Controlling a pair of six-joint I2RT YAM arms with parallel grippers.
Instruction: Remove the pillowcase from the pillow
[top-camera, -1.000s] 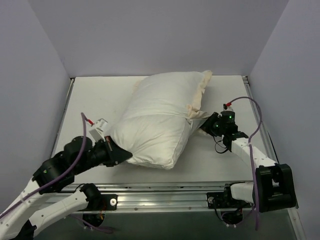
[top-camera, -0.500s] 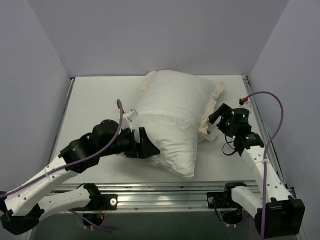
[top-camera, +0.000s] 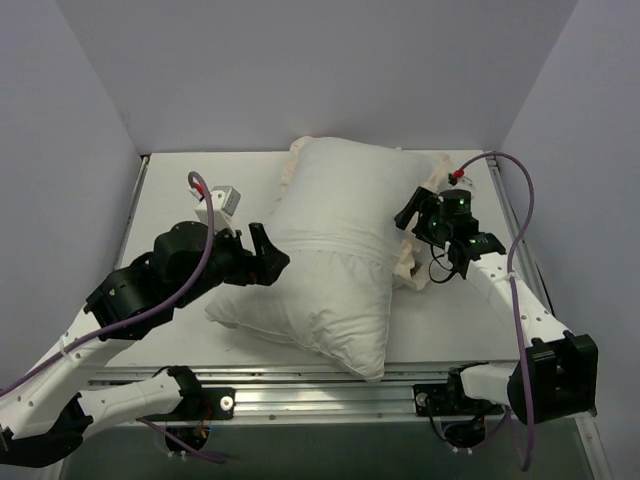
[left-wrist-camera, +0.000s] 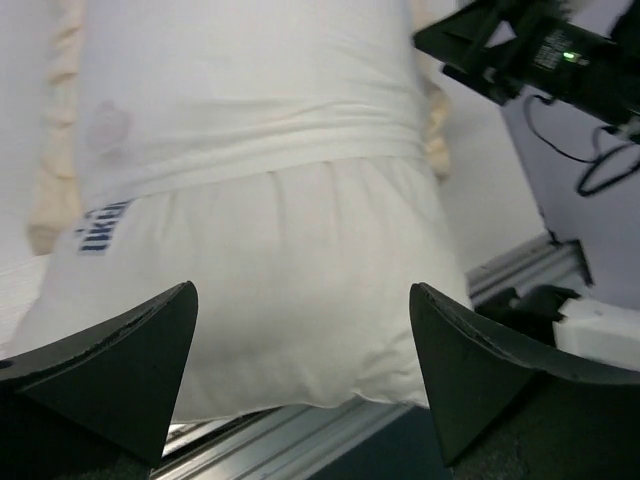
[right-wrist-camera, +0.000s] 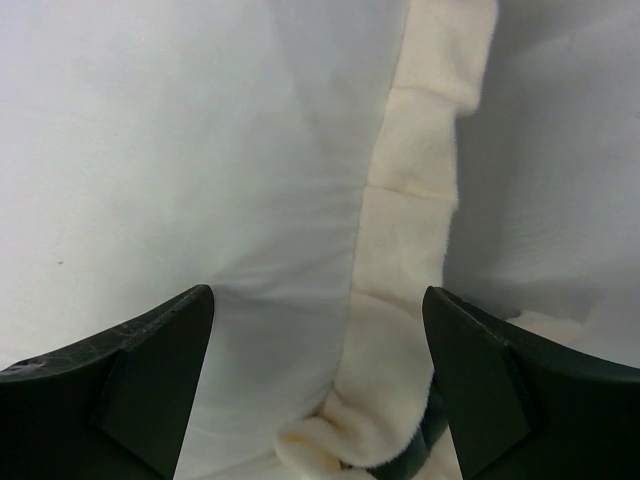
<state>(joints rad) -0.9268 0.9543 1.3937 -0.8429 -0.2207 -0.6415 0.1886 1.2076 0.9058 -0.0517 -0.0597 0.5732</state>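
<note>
1. Top external view: the pillow (top-camera: 320, 300) lies on the tabletop (top-camera: 180, 190) partly stripped. Its near half bulges bare out of the pillowcase (top-camera: 350, 195), which sheathes only the far half. The left gripper (top-camera: 272, 252) is spread open with nothing in it, and the pillow's bare flank is just beside its fingertips. The right gripper (top-camera: 408, 215) also looks open, with the cover's right edge just ahead of it. I judge the job roughly half done: the cover must be drawn off the far half

2. Left wrist view: the gripper's fingers stand wide apart, clear of the cloth. Straight ahead between them is the plump bare end of the pillow. Beyond that, the cover's open hem crosses the pillow as a tight band. A small printed label (left-wrist-camera: 105, 225) shows ahead and to the left, just short of the hem

3. Right wrist view: the fingers are parted and grip nothing. The cream frill (right-wrist-camera: 410, 250) runs ahead between them, nearer the right finger, with smooth white fabric ahead on the left. No hold on the cover is taken yet
</note>
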